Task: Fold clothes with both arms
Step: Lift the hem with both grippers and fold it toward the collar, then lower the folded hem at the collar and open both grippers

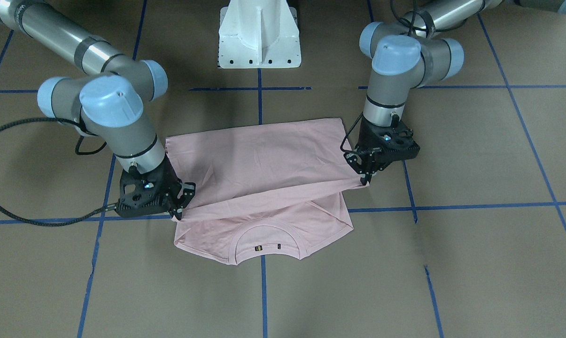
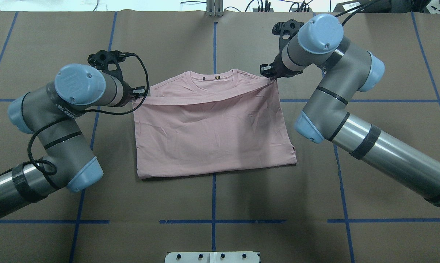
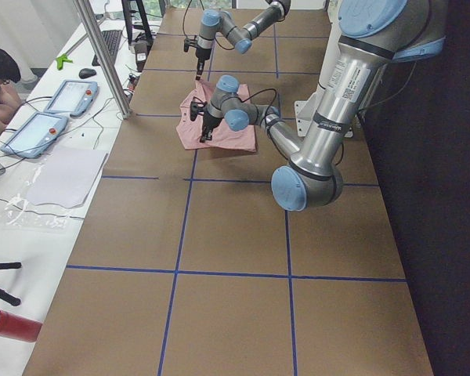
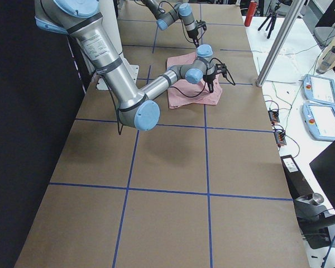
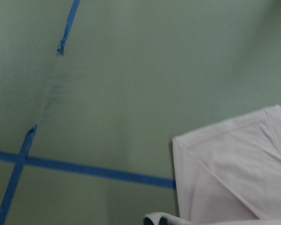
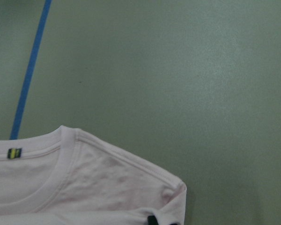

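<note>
Overhead view, left to right. Left arm (image 2: 59, 120) in from the lower left corner, elbow bent, wrist turned toward centre. Left gripper (image 2: 138, 94) low at the left side of the T-shirt (image 2: 212, 138), fingers pressed together on a corner of the raised cloth edge; seen in the wrist view as dark fingertips (image 5: 160, 220) wrapped in pink fabric. Pale pink T-shirt at the centre of the brown table (image 2: 278, 197), across the middle blue tape line (image 2: 213, 44), flat and lightly creased. Doubled over: top layer's free edge stretched taut between both grippers, held just above the layer beneath, just short of the collar (image 2: 211, 76). Collar on the far side from the robot, small black-and-yellow label (image 1: 258, 247) inside it. Right gripper (image 2: 270, 72) at the shirt's far right corner, fingers likewise pinching the raised edge, cloth bunched at the tips in its wrist view. Right arm (image 2: 351, 120) out to the lower right corner. White pedestal (image 2: 212, 257) at bottom centre.
</note>
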{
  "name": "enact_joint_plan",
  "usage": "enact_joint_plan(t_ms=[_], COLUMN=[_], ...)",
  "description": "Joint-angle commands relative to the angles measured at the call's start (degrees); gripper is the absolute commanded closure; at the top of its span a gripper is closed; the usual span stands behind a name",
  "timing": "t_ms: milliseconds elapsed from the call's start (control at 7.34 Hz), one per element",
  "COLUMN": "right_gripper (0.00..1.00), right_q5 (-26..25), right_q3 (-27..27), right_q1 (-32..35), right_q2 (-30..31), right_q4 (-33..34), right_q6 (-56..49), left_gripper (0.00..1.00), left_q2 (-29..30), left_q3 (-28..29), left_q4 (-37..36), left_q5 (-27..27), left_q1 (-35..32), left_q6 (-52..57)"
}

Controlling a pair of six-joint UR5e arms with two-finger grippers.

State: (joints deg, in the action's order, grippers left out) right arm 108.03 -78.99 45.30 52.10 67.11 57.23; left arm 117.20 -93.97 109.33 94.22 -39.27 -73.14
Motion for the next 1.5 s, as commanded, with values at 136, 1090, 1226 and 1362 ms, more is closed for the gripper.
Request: enact_joint_plan(t_ms=[136,1090,1226,1362], right_gripper=[1.00,0.77,0.16,0.00], right_q5=[0.2,0.2,0.1,0.4], right_q3=[7.4,6.8,6.8,6.5], right_q1=[0.9,0.7,0.7,0.8], right_q2=[-1.6,-2.3,-1.8,-1.6], right_q4=[-3.5,-3.8,-3.8,-4.3], right_q6=[-0.1,0.6,0.3,0.3], left_gripper=[1.00,0.81,0.01,0.00], left_q2=[1.3,5.3,5.3,5.6], left_q3=[7.1,9.1,10.2,9.9], left_q4=[4.9,4.4,4.9,4.6], left_q5=[0.0,0.0,-0.1,0.1], left_q1=[-2.2,-2.0,-2.0,-2.1], left_q6=[1.8,1.2,1.1,1.2])
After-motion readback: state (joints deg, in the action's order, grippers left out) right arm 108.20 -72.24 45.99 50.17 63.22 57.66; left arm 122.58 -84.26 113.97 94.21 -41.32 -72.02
